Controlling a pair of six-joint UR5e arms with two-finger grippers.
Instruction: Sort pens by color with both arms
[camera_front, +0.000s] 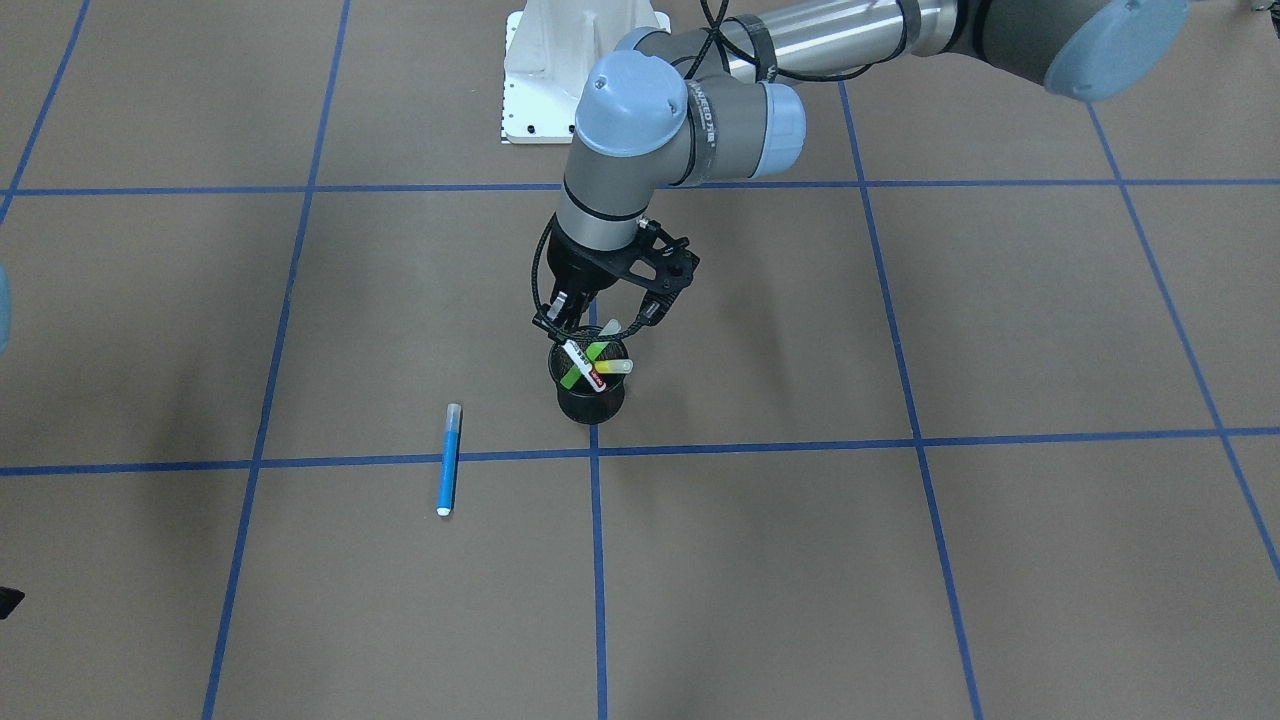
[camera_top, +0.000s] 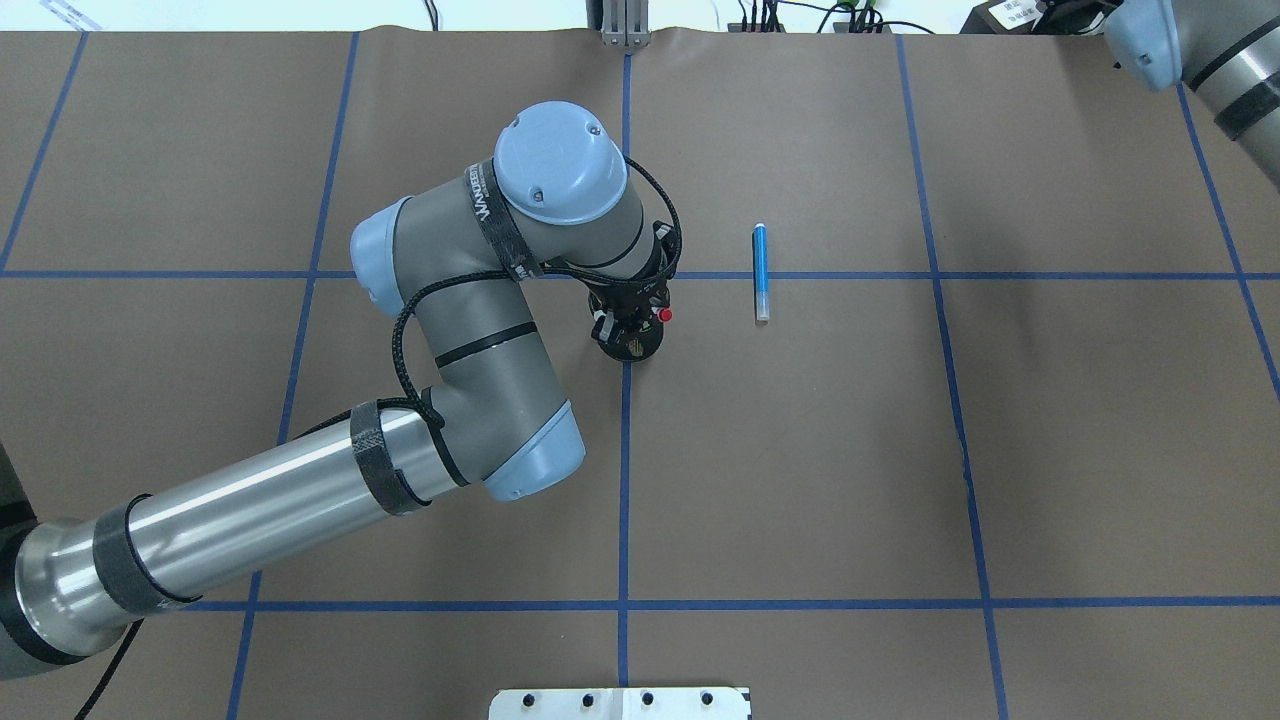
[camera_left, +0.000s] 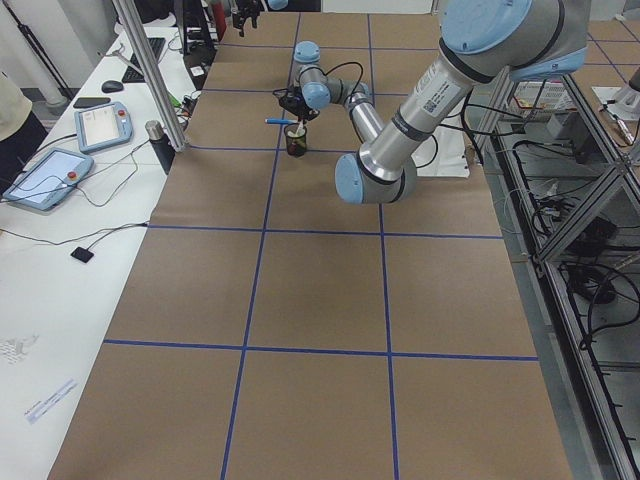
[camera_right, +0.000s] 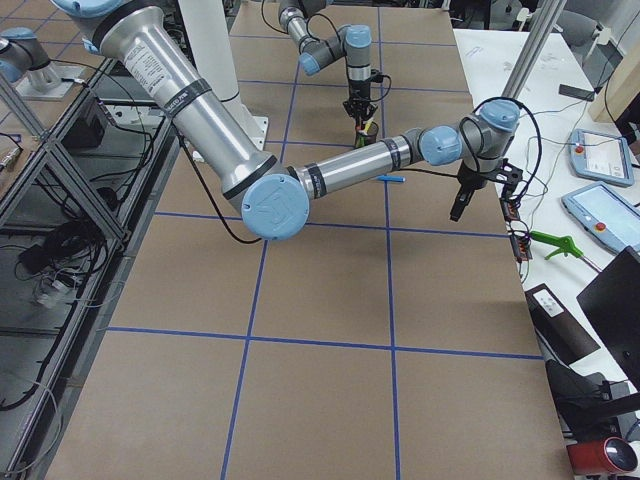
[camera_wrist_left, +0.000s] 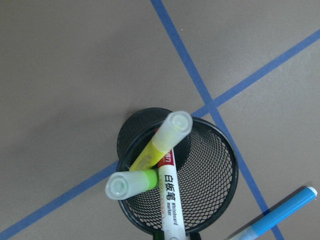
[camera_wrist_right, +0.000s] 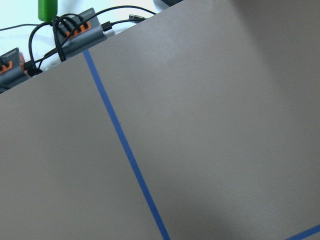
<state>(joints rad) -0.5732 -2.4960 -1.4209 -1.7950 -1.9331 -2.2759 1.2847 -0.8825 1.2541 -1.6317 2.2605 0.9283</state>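
Observation:
A black mesh cup (camera_front: 590, 400) stands on a blue tape crossing and holds three markers: red-and-white (camera_wrist_left: 169, 200), green (camera_wrist_left: 132, 182) and yellow (camera_wrist_left: 160, 142). They lean crossed, tips above the rim. The blue marker (camera_front: 450, 458) lies flat on the table beside the cup and also shows in the overhead view (camera_top: 760, 272). My left gripper (camera_front: 568, 312) hangs just above the cup, over the upper end of the red-and-white marker; it is nearly closed and grips that end. My right gripper (camera_right: 458, 212) shows in the exterior right view, near the table's far edge; I cannot tell its state.
The white robot base (camera_front: 545, 80) is at the table's robot side. The brown table (camera_top: 800, 450) has a grid of blue tape. Cables and boxes (camera_wrist_right: 75, 30) lie past the table edge by the right wrist. A side desk with tablets (camera_left: 50, 170) runs along the operators' side.

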